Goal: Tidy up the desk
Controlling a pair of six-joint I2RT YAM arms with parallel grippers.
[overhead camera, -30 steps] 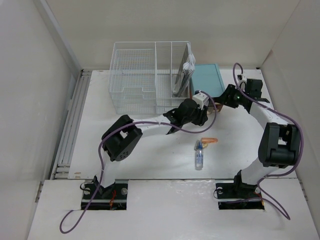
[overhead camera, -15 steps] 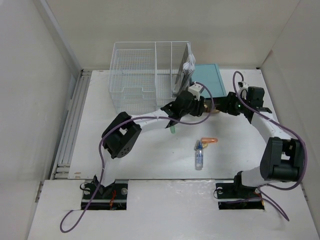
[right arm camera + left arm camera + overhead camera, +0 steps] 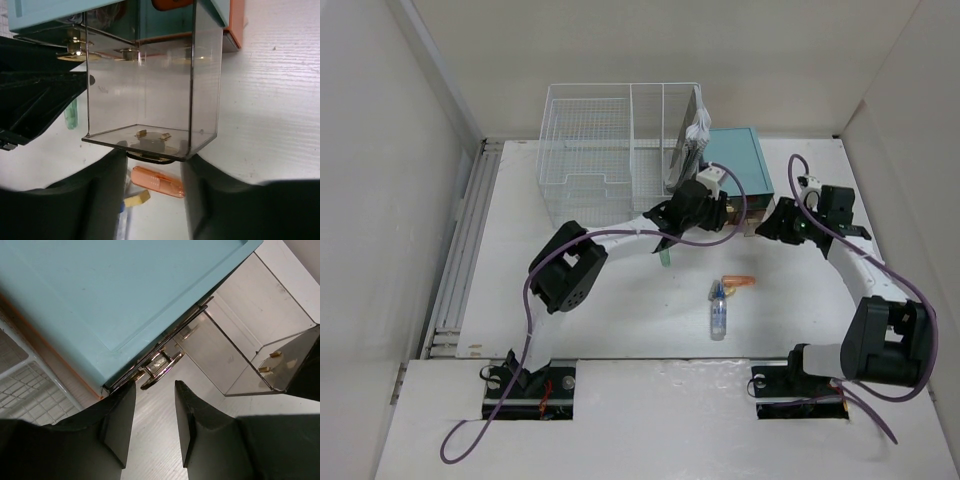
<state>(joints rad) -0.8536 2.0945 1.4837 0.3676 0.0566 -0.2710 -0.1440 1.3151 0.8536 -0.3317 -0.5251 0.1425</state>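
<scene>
The white desk (image 3: 620, 310) holds a teal box (image 3: 735, 160) at the back. A clear drawer (image 3: 145, 90) sticks out of the box front; it also shows in the left wrist view (image 3: 235, 355). My right gripper (image 3: 152, 160) is open around the drawer's metal ring handle (image 3: 150, 156) and sits right of the box front in the top view (image 3: 767, 225). My left gripper (image 3: 155, 387) is open and empty, just in front of a second metal handle (image 3: 160, 367) under the teal box; in the top view (image 3: 730, 220) it is at the box's near left corner.
A white wire rack (image 3: 610, 150) with papers (image 3: 690, 145) stands left of the box. An orange capsule (image 3: 740, 281), a clear-and-blue tube (image 3: 719, 308) and a small green item (image 3: 664, 257) lie on the desk. White walls enclose the desk.
My right gripper has moved toward the near side, drawing the clear drawer out of the teal box. My left gripper has moved up to the box front and stayed there.
</scene>
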